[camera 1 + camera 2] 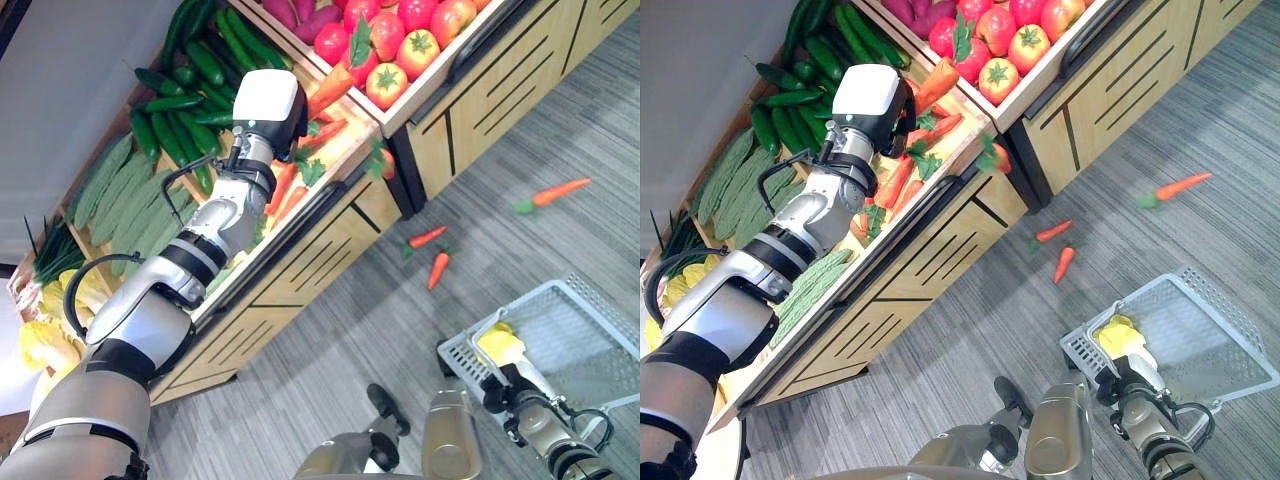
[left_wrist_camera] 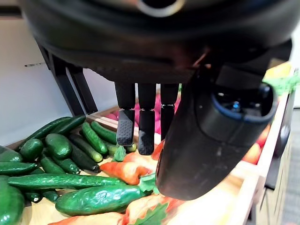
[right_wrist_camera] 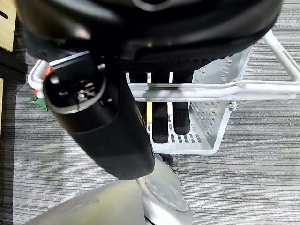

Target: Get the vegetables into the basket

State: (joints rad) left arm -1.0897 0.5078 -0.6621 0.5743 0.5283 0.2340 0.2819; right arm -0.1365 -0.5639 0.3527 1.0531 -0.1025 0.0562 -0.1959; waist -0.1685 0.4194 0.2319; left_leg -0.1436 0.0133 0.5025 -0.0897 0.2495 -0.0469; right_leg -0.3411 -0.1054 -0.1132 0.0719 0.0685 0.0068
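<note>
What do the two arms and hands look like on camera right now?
Both arms are silver-grey shells broken by black bands at the joints. The left arm ends in a white boxy wrist housing, with a thin black cable looping beside the forearm. The left hand has dark ribbed fingers and a bulky black thumb cover. The right hand is equally dark, and its thumb housing shows screws and a white-edged plate.

Three carrots point(image 1: 437, 268) lie loose on the floor point(image 1: 340, 330) — one white basket point(image 1: 600, 340) stands there too — while the shelf point(image 1: 330, 180) carries cucumbers point(image 1: 180, 120) and tomatoes point(image 1: 415, 50) too piled to count.
</note>
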